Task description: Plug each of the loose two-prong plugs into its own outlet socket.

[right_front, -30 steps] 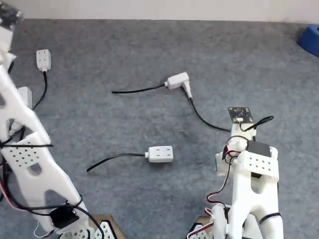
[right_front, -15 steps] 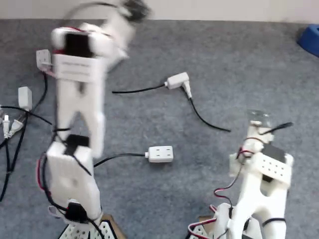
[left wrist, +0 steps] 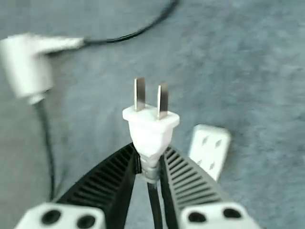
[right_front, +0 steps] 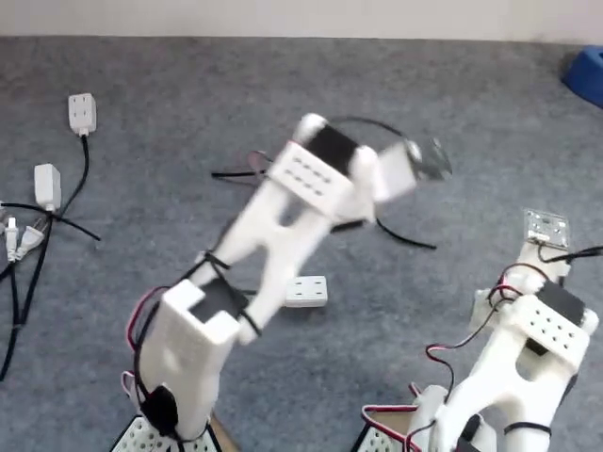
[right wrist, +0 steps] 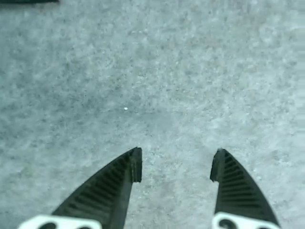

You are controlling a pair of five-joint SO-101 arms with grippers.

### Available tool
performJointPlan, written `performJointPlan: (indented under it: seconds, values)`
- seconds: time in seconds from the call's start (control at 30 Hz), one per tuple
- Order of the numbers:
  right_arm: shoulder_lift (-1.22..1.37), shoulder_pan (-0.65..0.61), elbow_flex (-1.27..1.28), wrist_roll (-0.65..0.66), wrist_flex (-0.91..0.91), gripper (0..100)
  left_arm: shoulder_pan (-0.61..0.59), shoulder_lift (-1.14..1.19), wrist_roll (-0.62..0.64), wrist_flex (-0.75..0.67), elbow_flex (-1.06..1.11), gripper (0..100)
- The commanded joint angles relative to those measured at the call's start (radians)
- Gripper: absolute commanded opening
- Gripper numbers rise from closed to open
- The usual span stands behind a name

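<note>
My left gripper (left wrist: 148, 156) is shut on a white two-prong plug (left wrist: 150, 125), its prongs pointing away from the fingers. That arm stretches across the middle of the table, its gripper (right_front: 424, 162) blurred near the black cord (right_front: 403, 235). Beyond the plug lie a white outlet socket (left wrist: 209, 150) and a white cord-end block (left wrist: 26, 64). The same socket (right_front: 309, 290) is half hidden under the arm. My right gripper (right wrist: 176, 164) is open over bare grey carpet at the right.
Another outlet socket (right_front: 82, 113) lies at the far left, with a white block (right_front: 47, 185) and loose plugs on tangled black cords (right_front: 14, 235) below it. A blue object (right_front: 586, 75) sits at the far right edge.
The left arm has swung from the far left across to the table's centre, carrying the plug. The right arm has shifted to the right.
</note>
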Motion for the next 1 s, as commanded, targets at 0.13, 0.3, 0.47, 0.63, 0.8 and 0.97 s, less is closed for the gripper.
performJointPlan:
  seconds: [0.13,0.3,0.47,0.63,0.8,0.97]
  values:
    - [-0.019,0.321,-0.058,0.072,-0.068,23.8,0.154,0.067,-0.006,0.008,-0.008,5]
    - [-0.022,0.36,-0.051,0.083,-0.071,23.8,0.229,0.122,-0.006,0.006,-0.008,5]
    - [-0.028,0.351,-0.056,0.089,-0.065,23.8,0.251,0.143,-0.003,0.006,-0.008,11]
    - [-0.027,0.268,-0.05,0.089,-0.064,23.8,0.166,0.143,0.014,0.006,-0.03,28]
    - [-0.028,0.156,-0.05,0.083,-0.021,23.8,-0.004,0.142,0.021,0.006,-0.093,26]
    - [-0.019,-0.108,-0.058,0.089,0.064,23.8,-0.315,0.15,0.219,0.006,-0.24,18]
